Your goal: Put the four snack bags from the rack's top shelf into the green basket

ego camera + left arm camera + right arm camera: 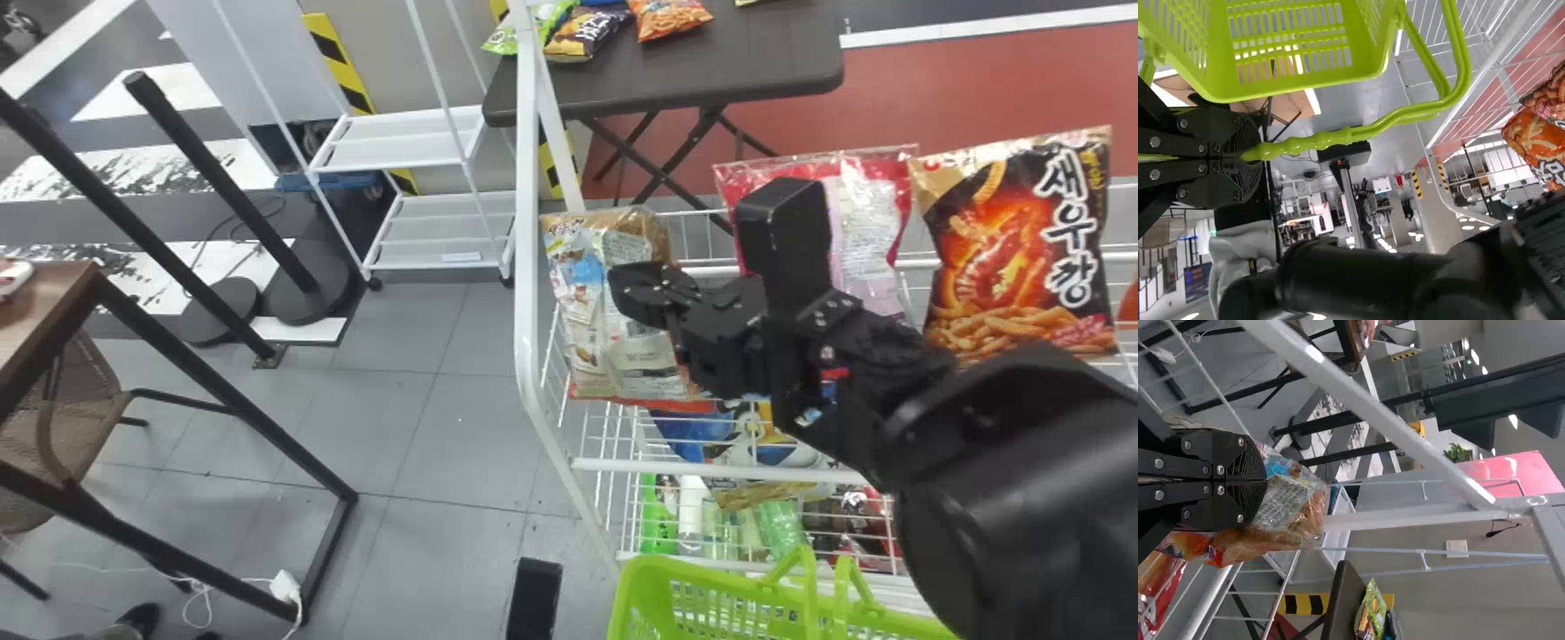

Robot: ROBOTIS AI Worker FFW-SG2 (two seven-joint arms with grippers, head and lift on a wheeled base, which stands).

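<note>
At the rack (526,320), left end effector (1250,153) clamps green basket's (642,582) handle (1318,141), right end effector (640,289) 1 snack bag (578,284).

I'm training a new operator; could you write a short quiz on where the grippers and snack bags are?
1. Which part of the green basket does the left gripper hold?
2. True or false: the right gripper is at the leftmost bag of the rack.
3. Fill in: on the rack in the head view, the black bag is to the ___ of the pink bag.

Key: 1. handle; 2. true; 3. right.
</note>
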